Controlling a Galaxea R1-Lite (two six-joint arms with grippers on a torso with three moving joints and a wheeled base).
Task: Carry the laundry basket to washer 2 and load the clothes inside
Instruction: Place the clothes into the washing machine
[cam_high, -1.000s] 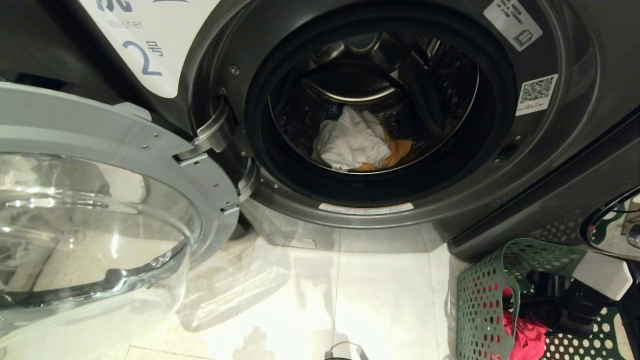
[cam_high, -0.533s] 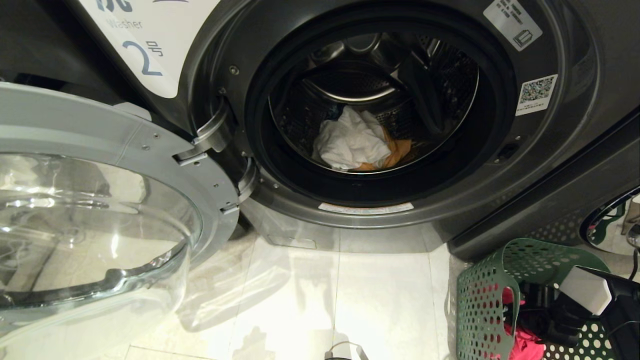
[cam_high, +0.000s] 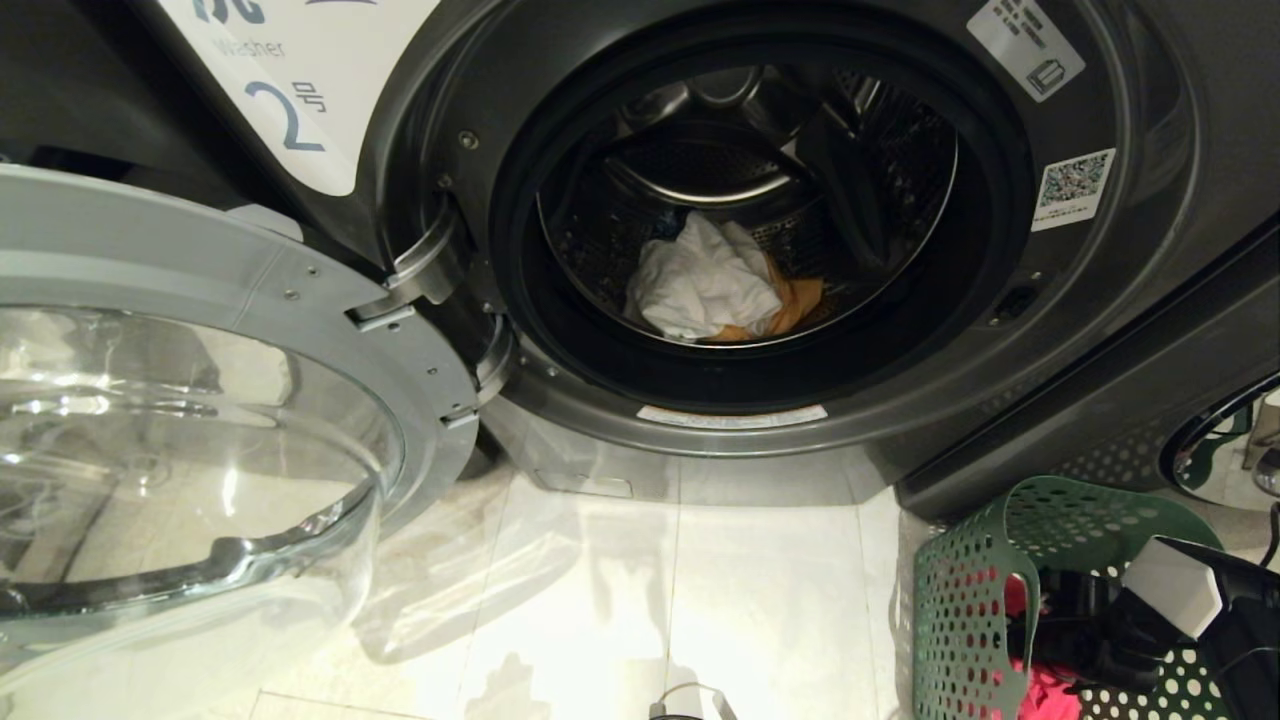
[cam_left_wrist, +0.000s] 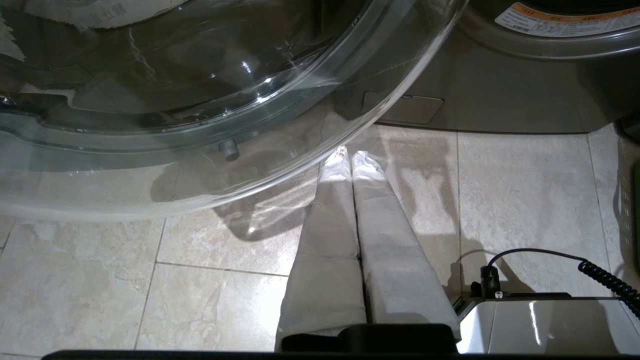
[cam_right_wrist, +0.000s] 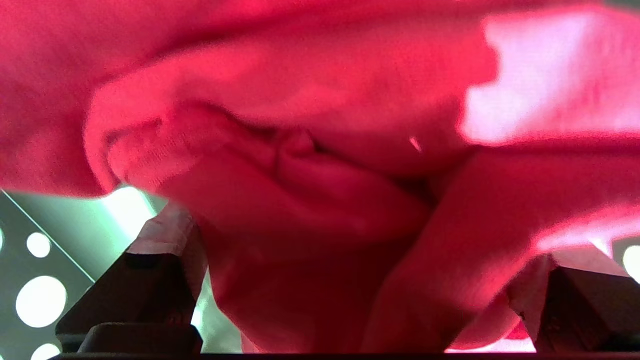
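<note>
Right tool (cam_right_wrist: 350, 240) agape astride red garment (cam_right_wrist: 300, 100)

The floor (cam_high: 760, 600) is pale, glossy stone-look tile with thin grout lines, and light reflections and soft shadows lie across it. Washer 2 (cam_high: 1150, 330), dark grey with its drum mouth uncovered, stands on the floor at the far side. Its round glass door (cam_high: 200, 450) hangs swung out over the tiles on the left. The laundry basket (cam_high: 960, 620), green and full of round holes, sits on the floor at the lower right, just beside the washer's front corner.
</note>
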